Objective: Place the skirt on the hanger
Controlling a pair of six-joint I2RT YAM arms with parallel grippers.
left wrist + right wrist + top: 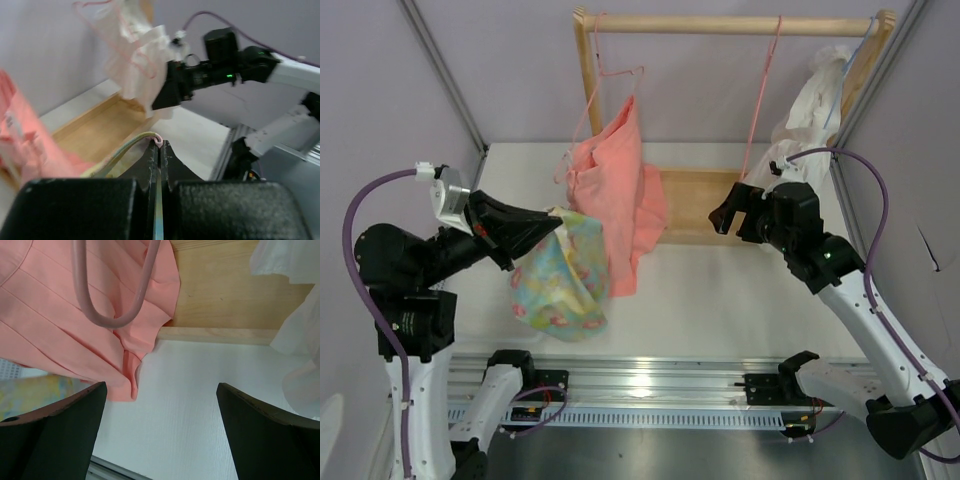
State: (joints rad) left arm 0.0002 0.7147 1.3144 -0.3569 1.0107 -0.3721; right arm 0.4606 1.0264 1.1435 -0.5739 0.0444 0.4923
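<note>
Three lilac walls [710,90]; white table [720,300]; wooden rack [720,25] rear; skirt [565,280] above table.

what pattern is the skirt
The skirt is pastel floral: green, yellow, blue with pink flowers; best in the top external view.

A light wooden clothes rack [725,25] stands at the far side of the white table [720,300]. On its rail hang, left to right, a salmon-pink garment [620,190], a thin pale-pink hanger [762,100] and a white ruffled garment [810,100]. The pastel floral skirt [565,280] hangs from the left gripper [552,222], near-left of the salmon garment. The right gripper [722,215] is beside the hanger's lower end.
</note>
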